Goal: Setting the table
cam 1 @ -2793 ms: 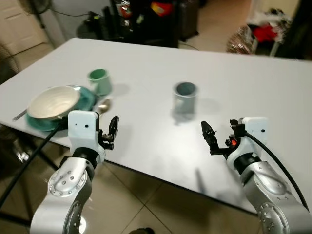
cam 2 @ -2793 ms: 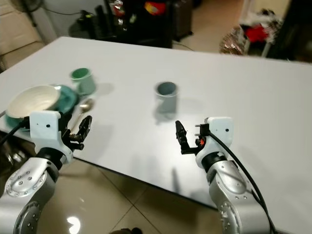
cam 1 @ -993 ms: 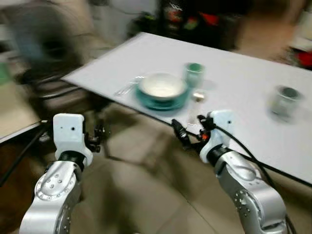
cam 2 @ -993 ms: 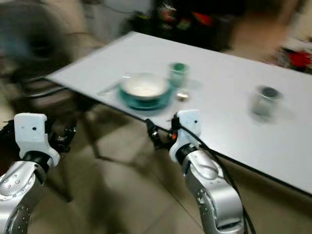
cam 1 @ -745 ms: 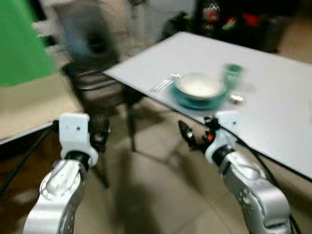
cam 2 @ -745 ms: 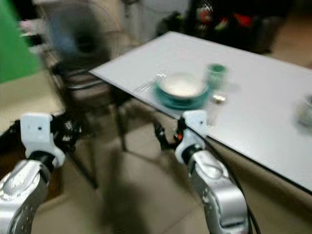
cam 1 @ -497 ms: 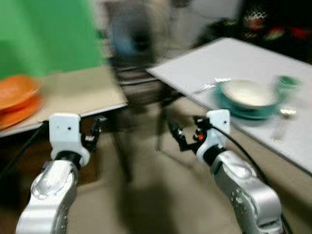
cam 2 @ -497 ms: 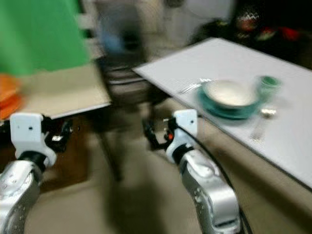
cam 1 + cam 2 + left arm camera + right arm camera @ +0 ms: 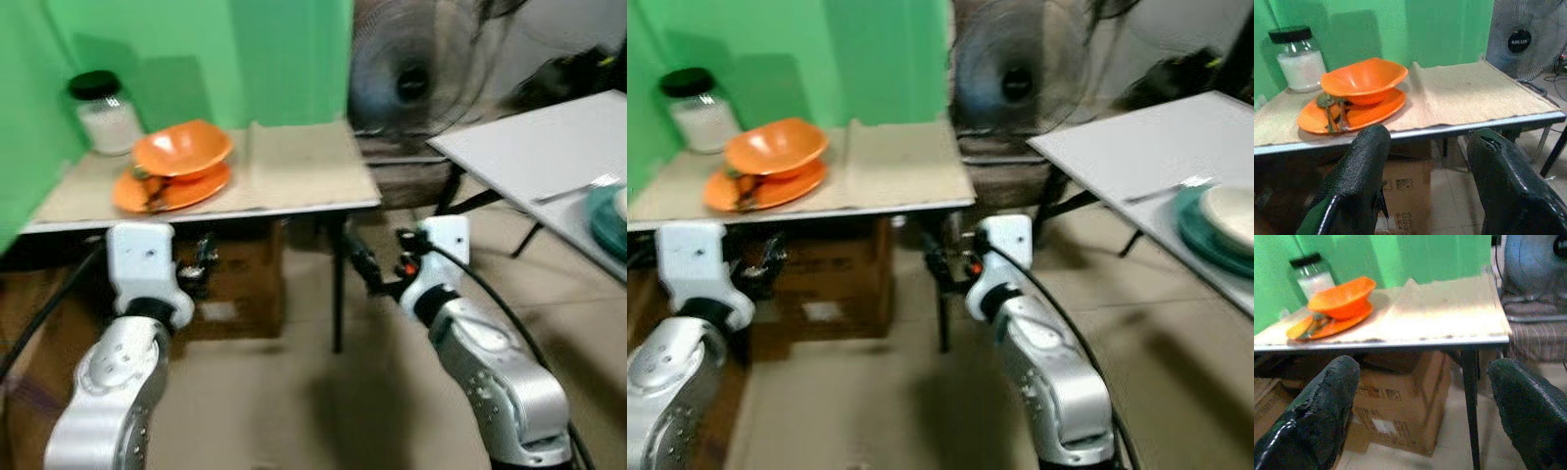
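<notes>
An orange bowl [image 9: 181,149] rests on an orange plate [image 9: 168,188] on a low side table [image 9: 304,181] covered with a beige mat. Dark utensils [image 9: 1328,108] lie on the plate beside the bowl. My left gripper [image 9: 202,266] hangs open and empty in front of the table's edge, below the plate. My right gripper [image 9: 361,266] is open and empty too, held near the table's right leg. At the far right stands the white table [image 9: 1156,147], carrying a teal plate [image 9: 1195,233] with a cream bowl [image 9: 1232,213] and a fork [image 9: 1161,190].
A glass jar [image 9: 102,114] with a black lid stands behind the orange plate against a green backdrop. A floor fan [image 9: 416,73] stands between the two tables. Cardboard boxes [image 9: 1405,382] sit under the side table. Bare tiled floor lies before me.
The camera has swung left, away from the white table, bringing the side table with the orange dishes into view. Both grippers stay open and empty.
</notes>
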Controlling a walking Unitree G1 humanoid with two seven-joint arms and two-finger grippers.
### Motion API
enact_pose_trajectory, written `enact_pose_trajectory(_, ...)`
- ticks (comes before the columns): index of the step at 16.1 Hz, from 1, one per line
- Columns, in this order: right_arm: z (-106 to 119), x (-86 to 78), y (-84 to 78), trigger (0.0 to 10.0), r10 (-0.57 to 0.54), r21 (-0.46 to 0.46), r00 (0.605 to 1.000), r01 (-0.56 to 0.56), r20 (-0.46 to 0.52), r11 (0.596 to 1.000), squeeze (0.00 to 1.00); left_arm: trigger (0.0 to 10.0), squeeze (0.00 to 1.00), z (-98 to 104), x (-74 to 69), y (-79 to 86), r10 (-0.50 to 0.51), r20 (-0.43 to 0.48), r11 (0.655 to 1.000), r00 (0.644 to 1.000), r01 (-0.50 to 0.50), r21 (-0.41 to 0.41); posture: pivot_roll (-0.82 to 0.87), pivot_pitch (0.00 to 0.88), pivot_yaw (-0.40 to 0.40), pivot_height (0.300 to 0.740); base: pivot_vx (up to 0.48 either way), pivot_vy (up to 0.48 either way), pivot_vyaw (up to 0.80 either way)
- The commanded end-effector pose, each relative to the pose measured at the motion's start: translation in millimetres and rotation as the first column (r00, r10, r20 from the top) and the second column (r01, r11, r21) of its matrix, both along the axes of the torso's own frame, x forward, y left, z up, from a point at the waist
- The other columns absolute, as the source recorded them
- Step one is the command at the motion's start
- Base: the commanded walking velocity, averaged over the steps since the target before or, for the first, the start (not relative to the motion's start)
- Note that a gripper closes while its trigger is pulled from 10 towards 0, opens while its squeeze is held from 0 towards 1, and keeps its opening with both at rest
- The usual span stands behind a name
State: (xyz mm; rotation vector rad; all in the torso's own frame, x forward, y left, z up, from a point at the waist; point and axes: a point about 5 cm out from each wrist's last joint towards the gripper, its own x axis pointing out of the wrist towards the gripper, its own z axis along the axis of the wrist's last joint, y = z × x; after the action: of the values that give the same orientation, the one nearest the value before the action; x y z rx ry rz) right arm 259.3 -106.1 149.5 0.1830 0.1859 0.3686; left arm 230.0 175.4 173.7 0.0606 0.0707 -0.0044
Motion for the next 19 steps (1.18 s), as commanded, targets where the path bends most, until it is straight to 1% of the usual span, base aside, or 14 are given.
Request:
enact_pose_trajectory(1,3,1.7,-0.3,10.0,-0.001,-0.005,1.000,0.001,0.010,1.000,0.00,10.0,0.00,3,2.7,-0.2,0.000,0.019,1.000,1.000,0.000,0.015,-0.02,0.000,0.041,0.740,0.000,0.000,0.00)
enact_pose_trajectory(2,5,3.0,0.6,10.0,0.003,-0.014,1.000,-0.003,0.021,1.000,0.00,10.0,0.00,5,5.1,0.9,-0.001,0.035,0.999,0.999,-0.001,0.045,-0.02,0.000,0.042,0.740,0.000,0.000,0.00)
enact_pose_trajectory(4,6,4.7,1.6,10.0,0.014,-0.024,1.000,-0.013,0.028,1.000,0.00,10.0,0.00,8,7.8,1.1,0.010,0.046,1.000,0.999,-0.011,0.020,-0.02,0.000,0.042,0.740,0.129,0.000,0.00)
enact_pose_trajectory(7,6,6.5,5.2,10.0,0.049,-0.041,0.998,-0.047,0.039,0.998,0.00,10.0,0.00,9,8.8,4.0,0.020,0.052,0.999,0.998,-0.022,0.028,-0.02,0.000,0.042,0.740,0.279,0.000,0.00)
enact_pose_trajectory(8,6,7.3,5.8,10.0,0.054,-0.046,0.998,-0.052,0.041,0.998,0.00,10.0,0.00,8,9.0,5.1,0.025,0.052,0.999,0.998,-0.027,0.022,-0.02,0.000,0.042,0.740,0.281,0.000,0.48)
enact_pose_trajectory(10,7,9.0,5.6,10.0,0.052,-0.053,0.997,-0.049,0.050,0.997,0.00,10.0,0.00,6,8.6,7.8,0.034,0.042,0.999,0.999,-0.035,0.020,-0.03,0.000,0.046,0.740,0.300,0.000,0.00)
enact_pose_trajectory(13,8,10.7,2.6,10.0,0.030,-0.045,0.998,-0.027,0.058,0.999,0.00,10.0,0.00,5,9.4,7.3,0.023,0.034,1.000,0.999,-0.024,0.020,-0.03,0.000,0.059,0.740,0.331,0.000,0.00)
enact_pose_trajectory(14,8,10.5,3.1,10.0,0.035,-0.050,0.998,-0.032,0.059,0.998,0.00,10.0,0.00,5,9.5,7.6,0.022,0.034,1.000,0.999,-0.023,0.021,-0.03,0.000,0.059,0.740,0.337,0.000,0.00)
enact_pose_trajectory(15,8,10.0,5.0,10.0,0.054,-0.073,0.996,-0.049,0.069,0.996,0.00,10.0,0.00,5,9.4,8.0,0.021,0.034,0.999,0.999,-0.022,0.023,-0.03,0.000,0.057,0.740,0.334,0.000,0.00)
enact_pose_trajectory(16,8,9.5,7.5,10.0,0.074,-0.099,0.994,-0.066,0.079,0.993,0.00,10.0,0.00,5,9.1,8.0,0.020,0.035,0.999,0.999,-0.021,0.026,-0.02,0.000,0.054,0.740,0.337,0.000,0.80)
enact_pose_trajectory(19,8,9.2,12.2,10.0,0.102,-0.107,0.990,-0.092,0.092,0.990,0.00,10.0,0.00,3,5.8,7.8,0.018,0.028,0.999,0.999,-0.019,0.030,-0.01,0.000,0.046,0.740,0.339,0.000,0.80)
